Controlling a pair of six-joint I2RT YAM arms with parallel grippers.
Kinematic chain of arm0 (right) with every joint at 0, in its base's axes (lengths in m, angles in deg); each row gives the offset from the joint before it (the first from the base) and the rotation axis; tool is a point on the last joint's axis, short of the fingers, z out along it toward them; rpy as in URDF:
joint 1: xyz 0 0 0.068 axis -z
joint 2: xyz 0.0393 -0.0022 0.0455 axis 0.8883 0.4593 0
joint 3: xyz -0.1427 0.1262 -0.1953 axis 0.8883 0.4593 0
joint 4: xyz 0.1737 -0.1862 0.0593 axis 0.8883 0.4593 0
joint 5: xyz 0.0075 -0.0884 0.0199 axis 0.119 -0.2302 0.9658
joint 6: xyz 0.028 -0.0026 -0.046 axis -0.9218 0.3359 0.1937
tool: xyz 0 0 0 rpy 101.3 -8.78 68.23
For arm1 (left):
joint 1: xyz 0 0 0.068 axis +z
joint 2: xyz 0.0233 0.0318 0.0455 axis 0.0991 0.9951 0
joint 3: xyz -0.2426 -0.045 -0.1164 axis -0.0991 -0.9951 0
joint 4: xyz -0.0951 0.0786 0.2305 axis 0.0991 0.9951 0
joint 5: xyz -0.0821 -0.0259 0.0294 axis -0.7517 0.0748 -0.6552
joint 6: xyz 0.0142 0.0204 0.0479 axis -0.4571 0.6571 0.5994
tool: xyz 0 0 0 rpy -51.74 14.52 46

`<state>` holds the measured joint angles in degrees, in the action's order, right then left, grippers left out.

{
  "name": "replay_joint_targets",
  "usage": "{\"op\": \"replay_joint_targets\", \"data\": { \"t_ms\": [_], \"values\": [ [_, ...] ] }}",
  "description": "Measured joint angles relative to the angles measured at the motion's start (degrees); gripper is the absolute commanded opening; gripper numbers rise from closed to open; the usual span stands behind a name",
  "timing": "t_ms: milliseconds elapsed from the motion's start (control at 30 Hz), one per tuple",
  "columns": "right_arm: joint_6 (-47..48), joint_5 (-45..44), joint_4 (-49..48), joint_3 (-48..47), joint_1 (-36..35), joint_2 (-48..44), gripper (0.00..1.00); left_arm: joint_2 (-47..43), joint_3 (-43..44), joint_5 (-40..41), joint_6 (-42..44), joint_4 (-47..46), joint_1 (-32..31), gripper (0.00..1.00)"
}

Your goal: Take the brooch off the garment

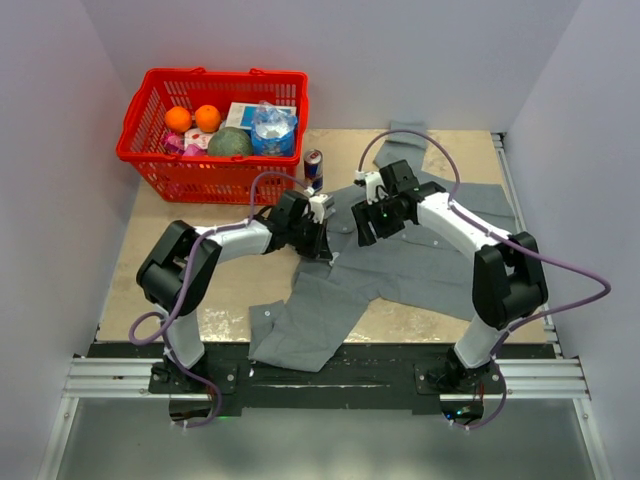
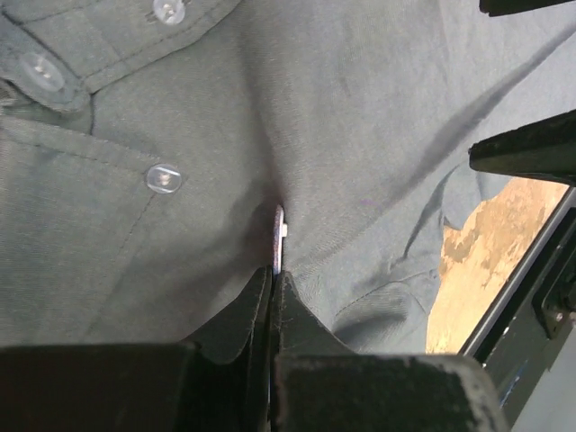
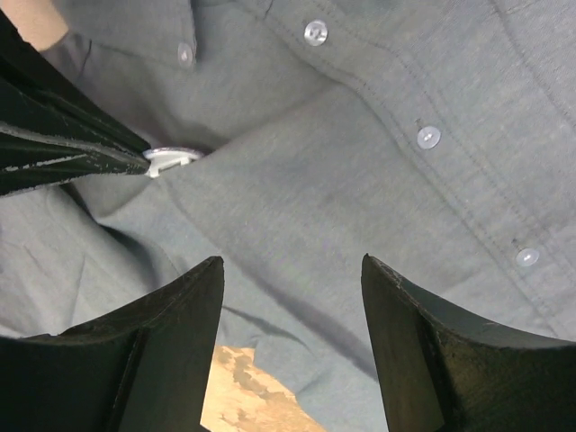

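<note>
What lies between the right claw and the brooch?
Only a bare stretch of the garment, seen in the right wrist view: the right claw is open, apart from the brooch, which the left claw pinches.

Robot lab cell, white enclosure walls [image 1: 340,60], aluminium mounting rail [image 1: 110,378]

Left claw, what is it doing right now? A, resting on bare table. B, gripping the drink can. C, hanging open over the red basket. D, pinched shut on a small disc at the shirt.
D: in the left wrist view the left claw is closed on the thin edge of the brooch, which sits against the grey shirt.
</note>
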<state>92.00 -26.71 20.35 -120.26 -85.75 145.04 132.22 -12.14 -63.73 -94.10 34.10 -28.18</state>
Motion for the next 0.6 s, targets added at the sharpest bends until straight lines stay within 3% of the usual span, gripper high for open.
{"op": "replay_joint_targets", "data": {
  "t_ms": [333,600],
  "values": [
    [0.5,1.1,-0.6,-0.6,-2.4,1.1,0.66,-0.1,-0.9,-0.3,-3.8,-3.9,0.1,0.00],
    [2.5,1.0,-6.8,0.4,-7.3,5.1,0.68,-0.1,-1.9,-1.2,-4.7,-6.4,1.1,0.00]
  ]
}}
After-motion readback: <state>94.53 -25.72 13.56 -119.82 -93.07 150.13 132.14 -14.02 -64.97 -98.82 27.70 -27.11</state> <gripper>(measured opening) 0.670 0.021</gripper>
